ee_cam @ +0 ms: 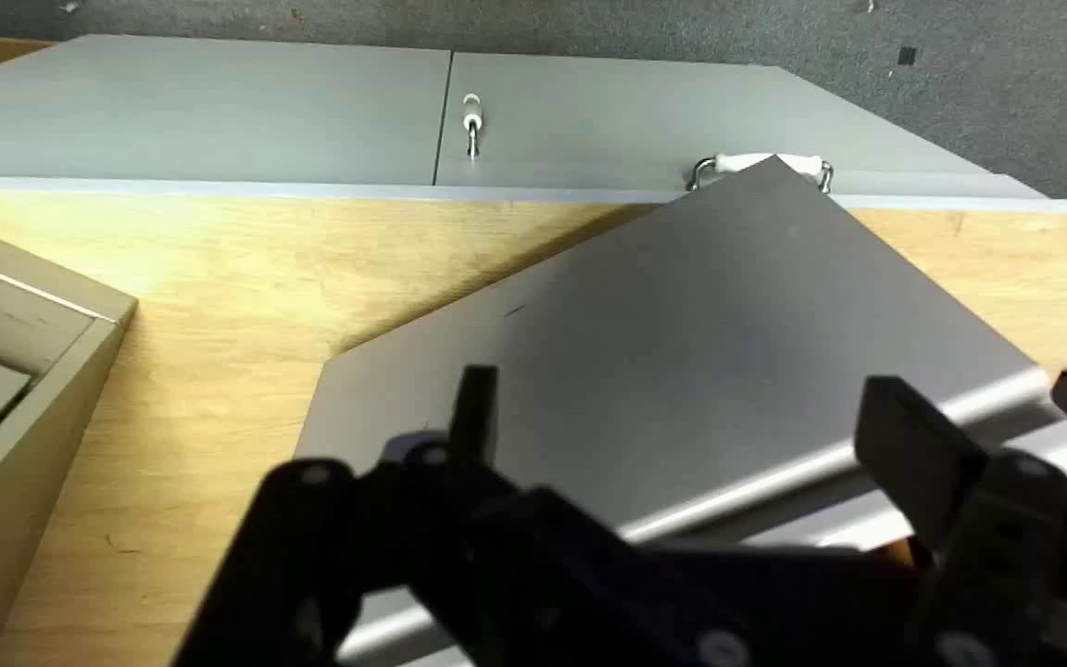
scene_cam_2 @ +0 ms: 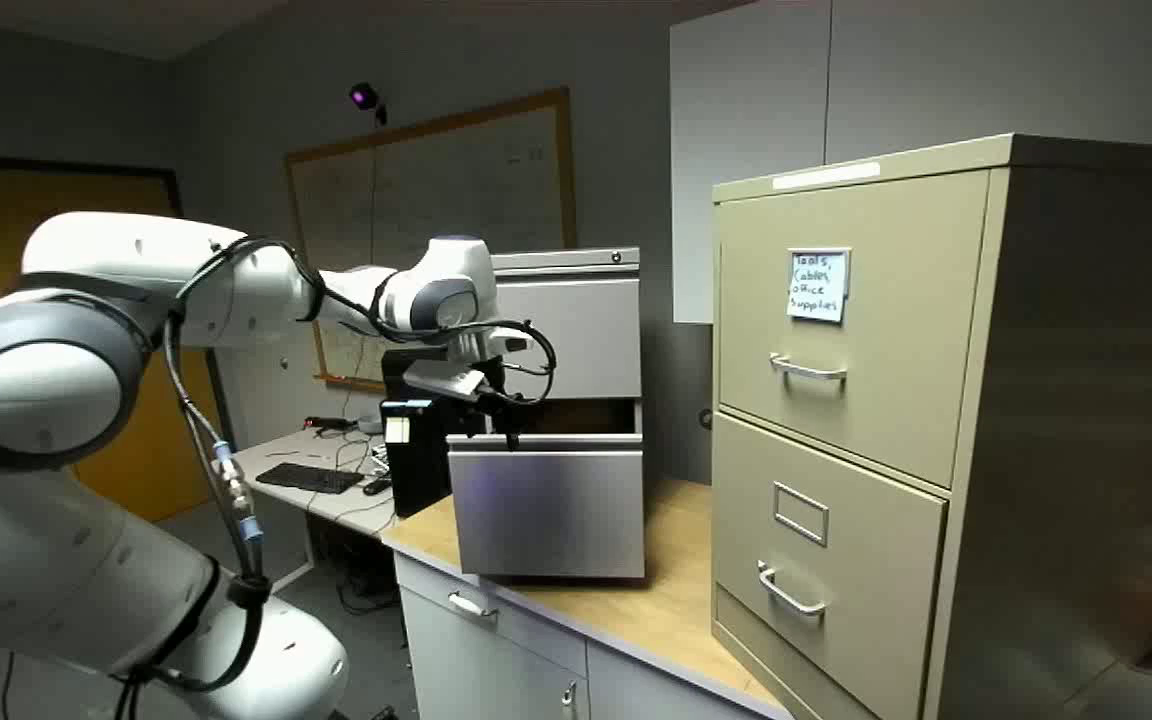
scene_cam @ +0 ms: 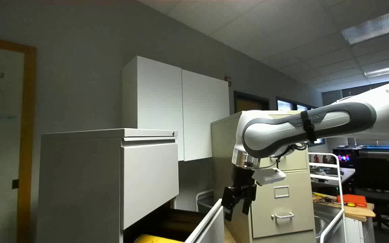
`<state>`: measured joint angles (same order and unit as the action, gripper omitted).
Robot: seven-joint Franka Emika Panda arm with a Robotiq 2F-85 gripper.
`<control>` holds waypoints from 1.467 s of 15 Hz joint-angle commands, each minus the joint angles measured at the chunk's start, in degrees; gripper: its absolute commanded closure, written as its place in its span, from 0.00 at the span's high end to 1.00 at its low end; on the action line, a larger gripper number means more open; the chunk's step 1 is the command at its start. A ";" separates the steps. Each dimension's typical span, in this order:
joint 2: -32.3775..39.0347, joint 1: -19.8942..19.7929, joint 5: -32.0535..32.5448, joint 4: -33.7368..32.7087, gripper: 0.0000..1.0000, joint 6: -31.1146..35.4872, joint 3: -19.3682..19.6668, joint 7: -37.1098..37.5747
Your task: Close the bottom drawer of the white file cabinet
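Plainly, the wide, flat-fronted white bottom drawer is jutting from the boxy white metal file cabinet, below its plain white upper drawer front and above the wood-grained countertop. Its front panel is facing outward, its long axis running level in an exterior view and slanting up rightward in the wrist view. Near the panel's top edge, the black two-fingered gripper is hanging with its fingers standing apart; whether it is touching, I cannot tell.
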<state>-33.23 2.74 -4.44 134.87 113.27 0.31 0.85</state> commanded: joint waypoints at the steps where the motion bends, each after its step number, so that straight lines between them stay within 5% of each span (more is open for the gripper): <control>1: 0.03 -0.47 -0.24 -0.18 1.00 -0.12 -0.36 -0.22; 13: 2.33 -2.80 0.59 0.01 0.97 8.30 1.82 -1.09; 14: 3.27 -3.09 0.07 0.07 0.73 10.07 2.60 -1.30; 16: 5.50 -3.48 -1.15 0.13 0.70 14.19 4.19 -1.71; 22: 14.46 -1.00 -14.08 -1.31 0.21 26.74 10.63 -9.26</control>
<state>-23.30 0.01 -12.35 135.66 136.52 8.12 -3.66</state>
